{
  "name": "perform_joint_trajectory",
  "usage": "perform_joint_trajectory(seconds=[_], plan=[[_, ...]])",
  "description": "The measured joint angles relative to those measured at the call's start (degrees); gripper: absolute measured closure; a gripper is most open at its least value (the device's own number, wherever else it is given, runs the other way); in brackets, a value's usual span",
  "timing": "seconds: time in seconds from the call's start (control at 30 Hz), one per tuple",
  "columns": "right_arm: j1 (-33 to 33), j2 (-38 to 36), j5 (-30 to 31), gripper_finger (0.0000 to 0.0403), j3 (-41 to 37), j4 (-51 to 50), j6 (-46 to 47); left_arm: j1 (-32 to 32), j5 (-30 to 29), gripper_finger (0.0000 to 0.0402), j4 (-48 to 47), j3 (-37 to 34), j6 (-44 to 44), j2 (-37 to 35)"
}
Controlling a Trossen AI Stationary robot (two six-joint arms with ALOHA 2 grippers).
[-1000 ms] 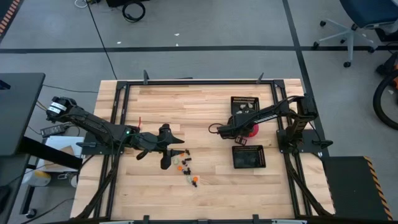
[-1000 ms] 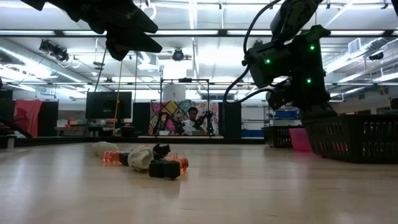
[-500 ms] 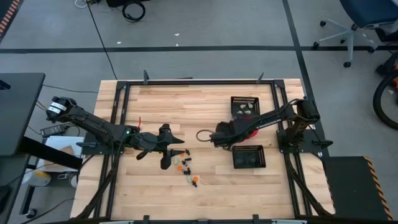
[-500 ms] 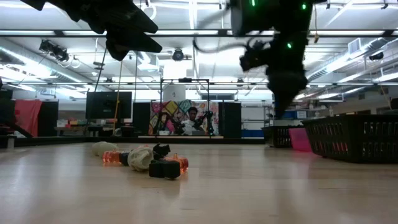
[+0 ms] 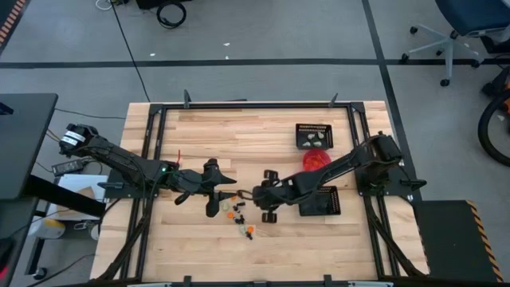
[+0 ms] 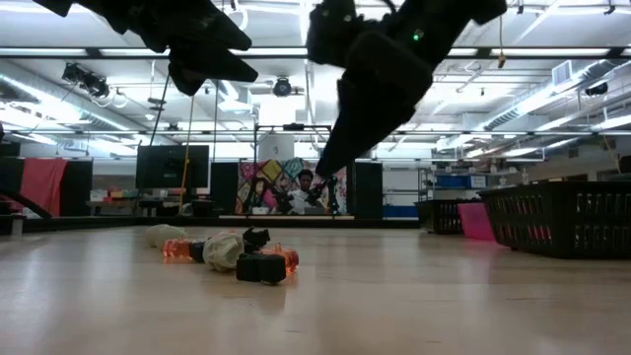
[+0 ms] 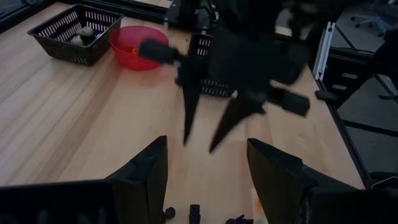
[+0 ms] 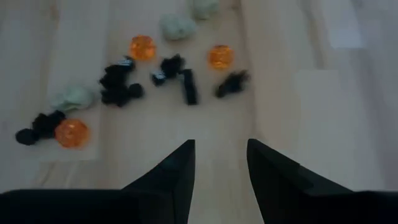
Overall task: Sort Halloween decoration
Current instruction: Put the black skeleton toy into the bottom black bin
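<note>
Hidden: right end effector fingertips blurred in high view.
Right wrist view only: fingers parted, empty, above Halloween decoration.
Left end effector: open, empty.

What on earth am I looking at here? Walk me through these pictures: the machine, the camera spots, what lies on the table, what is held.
It is a robot with two dark arms at a wooden table, each ending in a two-finger gripper. One picture looks straight down, one looks level across the table top, and two come from cameras on the wrists.

The left gripper hangs open beside a heap of tiny Halloween trinkets, orange, black and pale cream. The right gripper is also open, reaching toward the heap from the other side. Neither holds anything.

Toward the right side stand two black mesh trays and a red bowl between them. The farther tray holds a few pale pieces.
</note>
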Motion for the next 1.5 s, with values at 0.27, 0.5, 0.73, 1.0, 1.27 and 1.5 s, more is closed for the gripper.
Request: perform_joint_trajectory(seconds=[0.27, 0.5, 0.73, 1.0, 1.27, 1.5], plan=[[-0.13, 5.42, -3.65, 0.0254, -0.02, 10.19, -2.53, 0.01, -0.11, 0.0209, -0.37, 0.0, 0.23, 0.0], [-0.54, 7.11, -4.26, 0.0254, 0.04, 16.45, -3.87, 0.0, -0.15, 0.0209, -0.2, 0.0, 0.22, 0.0], [-0.95, 10.94, -4.72, 0.0254, -0.02, 23.47, -7.66, 0.02, -0.15, 0.0209, -0.1, 0.0, 0.17, 0.0], [-2.43, 14.6, -4.69, 0.0254, -0.02, 25.92, -8.68, 0.02, -0.32, 0.0209, -0.65, 0.0, 0.15, -0.02], [-2.68, 14.74, -5.09, 0.0276, -0.02, 25.18, -7.21, 0.02, -0.31, 0.0209, -0.62, 0.0, 0.1, 0.0], [-2.68, 14.74, -5.07, 0.0323, -0.02, 24.73, -5.43, 0.02, -0.28, 0.0209, -0.46, 0.0, -0.07, 0.0]])
